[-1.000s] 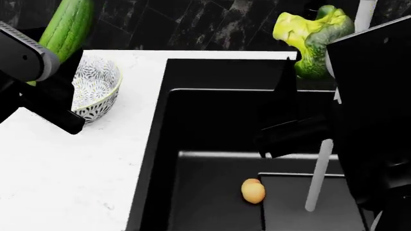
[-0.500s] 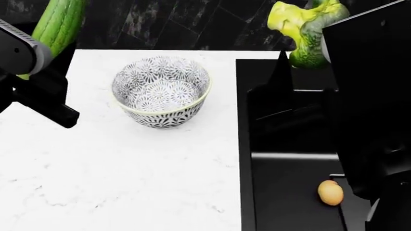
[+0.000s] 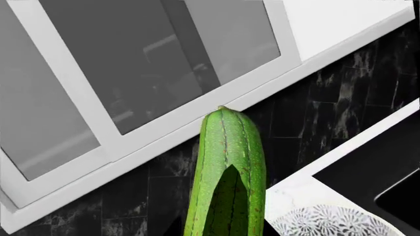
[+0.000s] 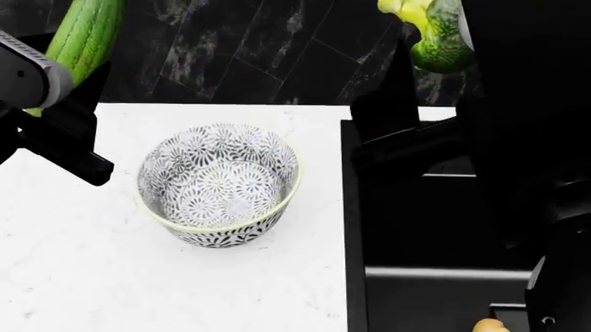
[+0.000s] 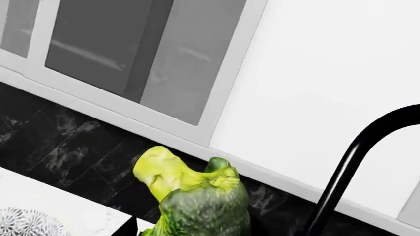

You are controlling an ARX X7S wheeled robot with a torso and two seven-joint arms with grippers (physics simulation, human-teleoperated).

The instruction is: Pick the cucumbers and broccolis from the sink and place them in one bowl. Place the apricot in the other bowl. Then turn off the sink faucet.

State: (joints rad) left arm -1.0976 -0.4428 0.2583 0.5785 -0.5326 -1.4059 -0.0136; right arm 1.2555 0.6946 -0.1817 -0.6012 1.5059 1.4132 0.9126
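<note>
A: While panning left off the sink (image 4: 416, 228), brought the bowl (image 4: 221, 235) from the frame's left edge to near centre a little earlier. Agree?

B: Agree. Also pushed the sink to the right side and nearly lost the apricot (image 4: 489, 325). Just peeking in now at the bottom edge of the head view, down in the basin.

A: Meaning what for the task?

B: Probably lining up for the drop. Shows empty inside the bowl, so counting zero items placed. Leaving the apricot and faucet (image 5: 347, 162) for later.

A: Left gripper (image 3: 229, 211)?

B: Clamped on the cucumber (image 4: 85, 34). Held high and steeply tilted, up and to the left of the bowl, well apart from it. Confirmed in the left wrist view by dark fingertips showing at either side of it.

A: Right gripper (image 4: 430, 69)?

B: Closed on the broccoli (image 4: 434, 34), judging by how high it hangs, with fingers mostly hidden in the right wrist view. Raised near the counter-sink edge, right of the bowl and also well apart.

A: Next?

B: Needs carrying over the rim and lowering before release. Otherwise risks a roll across the countertop (image 4: 93, 277). Can't see a second bowl.
</note>
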